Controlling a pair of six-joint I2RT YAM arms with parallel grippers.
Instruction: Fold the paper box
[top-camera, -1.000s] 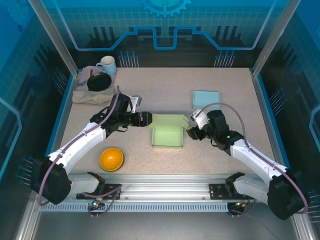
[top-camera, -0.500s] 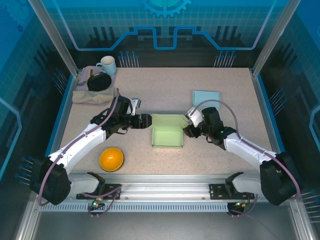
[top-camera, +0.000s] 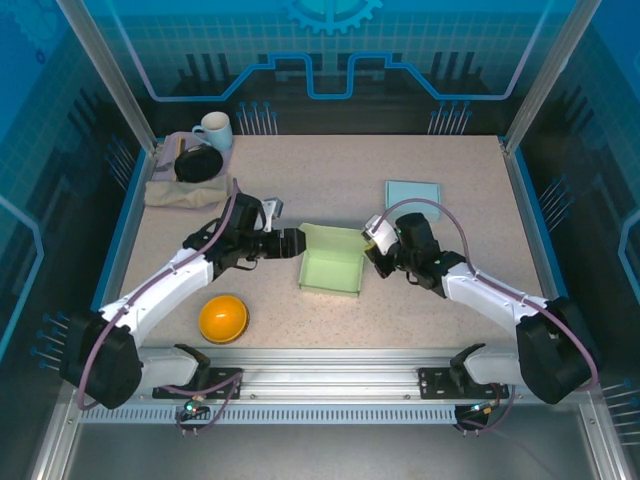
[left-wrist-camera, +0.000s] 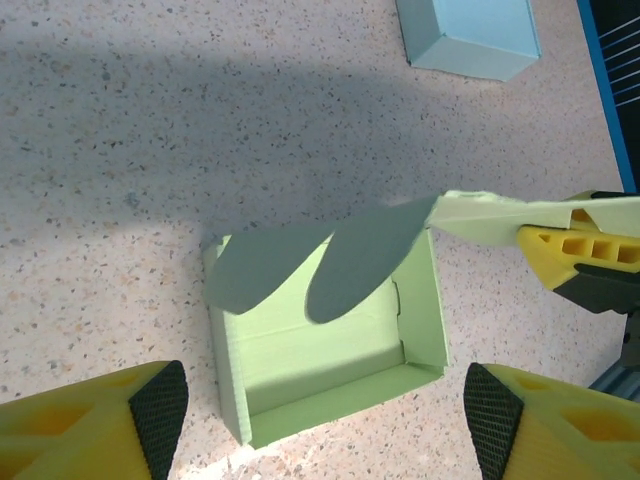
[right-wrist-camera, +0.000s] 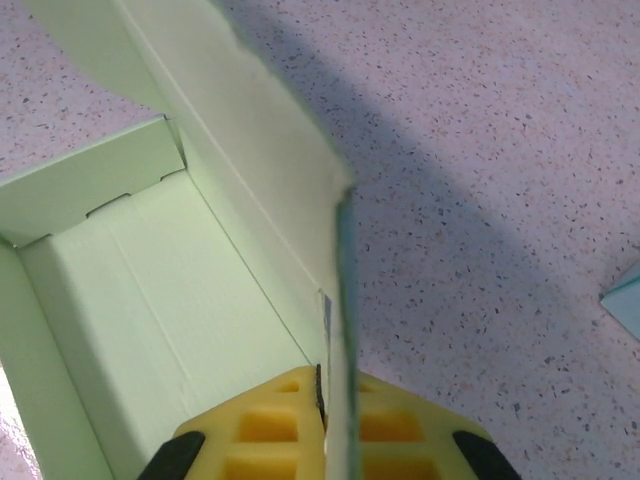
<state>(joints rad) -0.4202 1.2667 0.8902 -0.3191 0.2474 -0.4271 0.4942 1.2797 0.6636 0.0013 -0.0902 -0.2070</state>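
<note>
**Top external:** the paper box sits open side up mid-worktop, between the two arms. The R end effector is at the box's right far corner, clamped on the lid flap. The L end effector is just beside the left far corner, jaws wide, holding nothing. It's prob. parked there to brace the box so it won't slide while the R arm works the flap; can't tell if it touches. Well apart from the action are an orange round item by the L arm, a mug + a black round item on a folded cloth far left, and a pale blue box far right.

**Left wrist:** this cam looks down into the box, whose walls are up and floor bare. The L dark pads stand wide either side of the frame, gripping nothing. The lid flap is lifted and runs out to the R arm's yellow finger, which pinches its end. The grey rounded shapes over the box could be tabs or shadow; can't tell. The pale blue box is at the top.

**Right wrist:** the R end effector is closed on the flap's edge, the paper edge-on between the yellow fingers, with the box interior to the left. Gripping at the free edge gives leverage to hinge the lid over the opening. Judged step: closing the lid, w/ tucking not yet done. Risk: thin paper may buckle, or the box may drag.
</note>
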